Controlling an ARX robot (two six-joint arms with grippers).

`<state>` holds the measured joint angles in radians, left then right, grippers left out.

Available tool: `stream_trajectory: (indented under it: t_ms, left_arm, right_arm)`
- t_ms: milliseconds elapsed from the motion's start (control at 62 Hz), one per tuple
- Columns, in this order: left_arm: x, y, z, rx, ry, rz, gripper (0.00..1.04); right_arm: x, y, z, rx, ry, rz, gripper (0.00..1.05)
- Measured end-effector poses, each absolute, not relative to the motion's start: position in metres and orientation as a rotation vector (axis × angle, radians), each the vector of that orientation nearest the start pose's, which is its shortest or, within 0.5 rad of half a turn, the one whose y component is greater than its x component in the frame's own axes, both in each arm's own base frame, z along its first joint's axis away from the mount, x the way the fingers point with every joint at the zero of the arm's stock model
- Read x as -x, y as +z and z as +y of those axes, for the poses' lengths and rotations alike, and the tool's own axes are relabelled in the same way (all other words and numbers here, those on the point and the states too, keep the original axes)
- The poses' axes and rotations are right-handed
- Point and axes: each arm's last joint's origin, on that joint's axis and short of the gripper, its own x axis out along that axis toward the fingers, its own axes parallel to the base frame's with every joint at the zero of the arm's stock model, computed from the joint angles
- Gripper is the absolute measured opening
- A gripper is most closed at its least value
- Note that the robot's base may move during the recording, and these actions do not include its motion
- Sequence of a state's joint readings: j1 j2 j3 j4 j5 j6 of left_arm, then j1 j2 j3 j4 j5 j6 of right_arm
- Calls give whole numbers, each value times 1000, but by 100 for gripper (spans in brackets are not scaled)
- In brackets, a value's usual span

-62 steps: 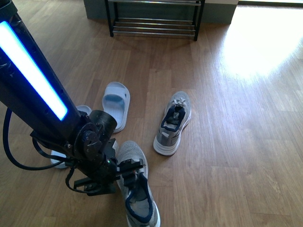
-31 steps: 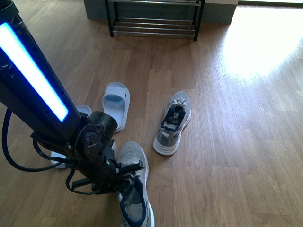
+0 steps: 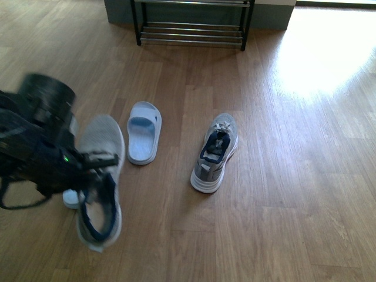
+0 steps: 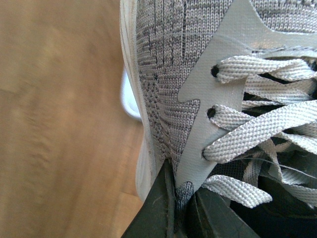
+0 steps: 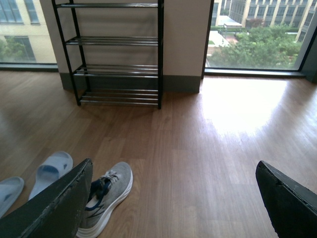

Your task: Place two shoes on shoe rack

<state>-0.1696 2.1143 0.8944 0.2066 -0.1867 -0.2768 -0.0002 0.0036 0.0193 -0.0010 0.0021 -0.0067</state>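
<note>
Grey sneaker [image 3: 104,141] now aloft and further left, tight in the left gripper [image 4: 179,198]; right gripper [image 5: 173,168] wide.

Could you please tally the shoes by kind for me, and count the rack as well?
Grey sneakers: 2
Pale slides: 2
Shoe rack: 1
Total: 5

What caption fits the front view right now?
Left gripper holds one grey sneaker; the other sneaker and a slide lie before the shoe rack.
</note>
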Motion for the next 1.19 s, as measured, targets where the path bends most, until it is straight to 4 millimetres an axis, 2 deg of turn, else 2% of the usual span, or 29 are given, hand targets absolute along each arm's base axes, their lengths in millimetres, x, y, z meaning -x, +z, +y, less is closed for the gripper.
stream_trajectory:
  t_ms: [97, 129, 242, 419, 565, 629, 710, 1194]
  left_arm:
    - [-324, 83, -40, 2, 208, 861, 2]
    - [-319, 92, -37, -9, 222, 836, 2]
    - [-284, 133, -28, -79, 284, 723, 2]
    - [-224, 175, -32, -140, 330, 601, 2]
    - [-172, 199, -44, -193, 349, 491, 2]
    - [-159, 208, -47, -191, 349, 440, 2]
    - [-154, 213, -47, -175, 350, 404, 2]
    - [-154, 211, -47, -182, 348, 415, 2]
  right_arm:
    - [-97, 170, 0, 7, -2, -14, 96]
    - [-97, 170, 0, 7, -2, -14, 96]
    - [-97, 170, 0, 7, -2, -14, 96]
    - [-97, 170, 0, 7, -2, -14, 96]
    - [-97, 170, 0, 7, -2, -14, 96]
    - [-97, 170, 0, 7, -2, -14, 96]
    - [-97, 170, 0, 7, -2, -14, 96]
    - [-97, 170, 0, 7, 0, -15, 96]
